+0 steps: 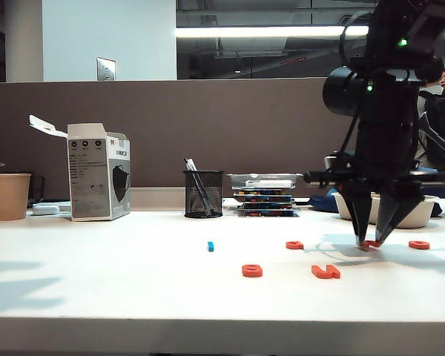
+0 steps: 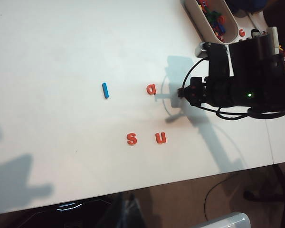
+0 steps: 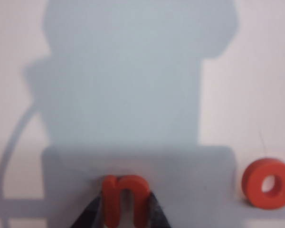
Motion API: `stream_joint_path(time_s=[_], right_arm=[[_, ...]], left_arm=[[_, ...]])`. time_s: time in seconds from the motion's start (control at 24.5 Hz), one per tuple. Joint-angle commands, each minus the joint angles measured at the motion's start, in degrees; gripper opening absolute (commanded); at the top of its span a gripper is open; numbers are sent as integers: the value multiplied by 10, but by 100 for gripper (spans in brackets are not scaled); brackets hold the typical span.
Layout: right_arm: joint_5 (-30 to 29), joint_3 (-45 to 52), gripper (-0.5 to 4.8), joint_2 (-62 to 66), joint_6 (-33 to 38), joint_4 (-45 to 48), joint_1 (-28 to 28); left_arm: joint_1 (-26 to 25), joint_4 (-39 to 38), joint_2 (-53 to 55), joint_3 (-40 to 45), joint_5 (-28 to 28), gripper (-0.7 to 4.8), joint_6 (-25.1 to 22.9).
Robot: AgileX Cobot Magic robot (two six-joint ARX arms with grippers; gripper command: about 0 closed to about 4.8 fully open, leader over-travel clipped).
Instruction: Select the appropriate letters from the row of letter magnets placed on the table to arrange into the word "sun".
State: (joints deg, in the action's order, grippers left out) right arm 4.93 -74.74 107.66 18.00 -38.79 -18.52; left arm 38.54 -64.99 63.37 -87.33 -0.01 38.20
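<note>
On the white table, an orange-red "s" and "u" lie side by side near the front. They show again as the "s" and "u" in the left wrist view. Behind them lie an "a" and an "o". My right gripper points down between those two, shut on the "n" at table level, a dark finger on each side. My left gripper is only a dark shape off the table's edge.
A small blue piece lies left of the "a". Along the back stand a paper cup, a white carton, a mesh pen holder, stacked trays and a white dish of spare letters.
</note>
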Motion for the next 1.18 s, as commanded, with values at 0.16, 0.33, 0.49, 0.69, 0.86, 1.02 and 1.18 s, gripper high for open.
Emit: stream_joint_path(time_s=[0.16, 0.33, 0.49, 0.69, 0.86, 1.02, 1.18], right_arm=[[-16, -47, 89, -52, -2, -22, 0], [-17, -46, 89, -98, -2, -70, -1], [-14, -23, 89, -160, 0, -100, -2], [-13, 109, 89, -239, 35, -65, -8], [-24, 204, 89, -262, 47, 7, -36], [-23, 256, 89, -247, 63, 90, -56], [-23, 262, 89, -209, 63, 108, -56]], left_arm=[[0, 4, -2, -3, 2, -5, -3], [0, 8, -2, -3, 0, -5, -3], [0, 8, -2, -3, 0, -5, -3], [0, 7, -2, -3, 1, -5, -3], [0, 7, -2, -3, 2, -5, -3], [0, 8, -2, -3, 2, -5, -3], [0, 7, -2, -3, 2, -5, -3]])
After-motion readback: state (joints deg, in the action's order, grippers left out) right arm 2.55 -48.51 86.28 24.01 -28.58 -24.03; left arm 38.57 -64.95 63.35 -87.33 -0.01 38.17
